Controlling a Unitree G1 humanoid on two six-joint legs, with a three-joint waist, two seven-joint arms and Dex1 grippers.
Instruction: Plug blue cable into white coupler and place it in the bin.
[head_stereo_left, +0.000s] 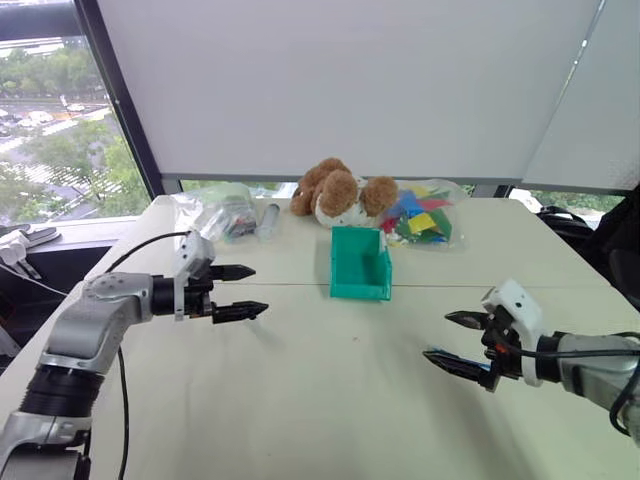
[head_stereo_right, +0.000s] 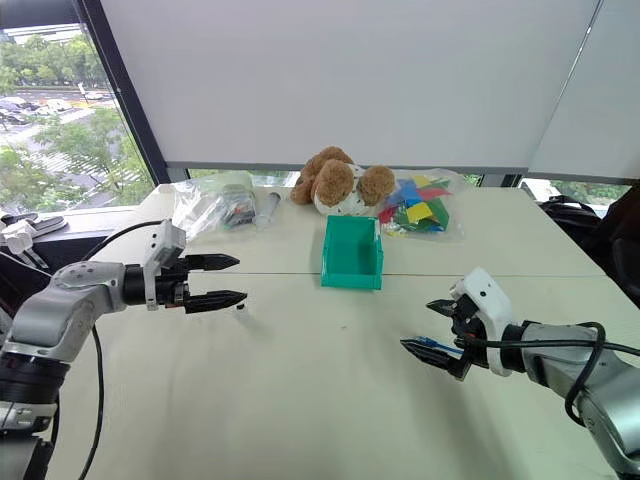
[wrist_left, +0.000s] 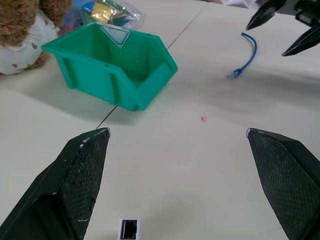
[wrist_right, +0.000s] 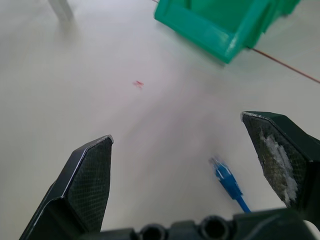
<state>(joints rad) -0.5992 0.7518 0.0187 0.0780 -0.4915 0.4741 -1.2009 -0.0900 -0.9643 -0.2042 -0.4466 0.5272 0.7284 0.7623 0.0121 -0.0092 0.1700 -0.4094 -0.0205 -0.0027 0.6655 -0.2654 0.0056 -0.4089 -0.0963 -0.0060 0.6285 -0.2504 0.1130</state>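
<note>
1. Nothing of the task is done yet, as I judge it: the blue cable (wrist_left: 246, 56) and the white coupler (wrist_left: 129, 229) both lie loose on the table (head_stereo_left: 330, 400), well apart from each other, and the bin (head_stereo_left: 358, 264) has nothing in it that I can see.
2. To the left of the bin, the left gripper (head_stereo_left: 243, 291) hangs above the table with its two fingers spread wide and nothing between them. The white coupler lies on the table just under it, on the side away from the bin.
3. The bin stands upright in the middle of the table, its lowered lip turned toward the robot.
4. To the right of the bin and nearer to the robot, the right gripper (head_stereo_right: 424, 327) is also spread wide and holds nothing. The blue cable lies flat on the table between its fingers, its plug end pointing toward the bin.
5. What is left: to pick up both parts, to plug them together, and to put them into the bin.
6. Behind the bin, from left to right, lie a clear bag (head_stereo_left: 218, 212), a plush toy (head_stereo_left: 340, 192) and a bag of coloured pieces (head_stereo_left: 420, 215). None of them stands in the way; the table between the grippers and the bin is free.
</note>
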